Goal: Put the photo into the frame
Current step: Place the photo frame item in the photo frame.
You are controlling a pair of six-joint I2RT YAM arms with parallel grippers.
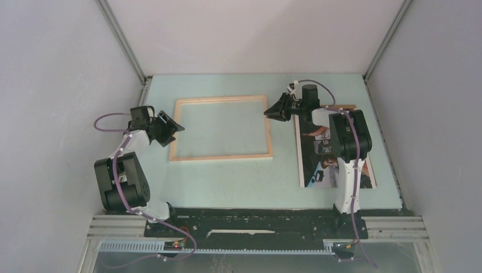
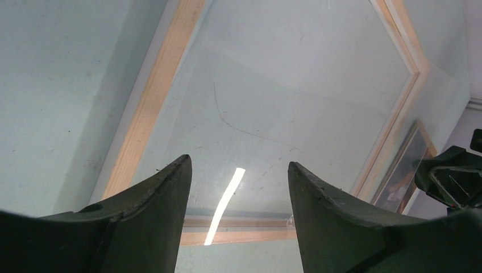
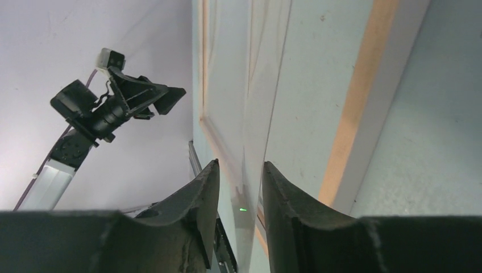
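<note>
The pale wood frame [image 1: 221,154] lies flat in the middle of the table. A clear pane [image 2: 284,85] lies over its opening and catches glare. The photo [image 1: 312,170] lies face up at the right, partly under my right arm. My left gripper [image 1: 173,128] is open and empty over the frame's left bar [image 2: 150,102]. My right gripper [image 1: 270,112] is at the frame's far right corner. In the right wrist view its jaws [image 3: 239,165] stand narrowly apart around the pane's thin edge [image 3: 256,114], beside the frame's bar [image 3: 358,96].
Grey walls close in the pale green table on three sides. The black base rail [image 1: 250,222] runs along the near edge. The left wrist view shows the photo's edge [image 2: 406,170] and my right gripper [image 2: 452,173] beyond the frame.
</note>
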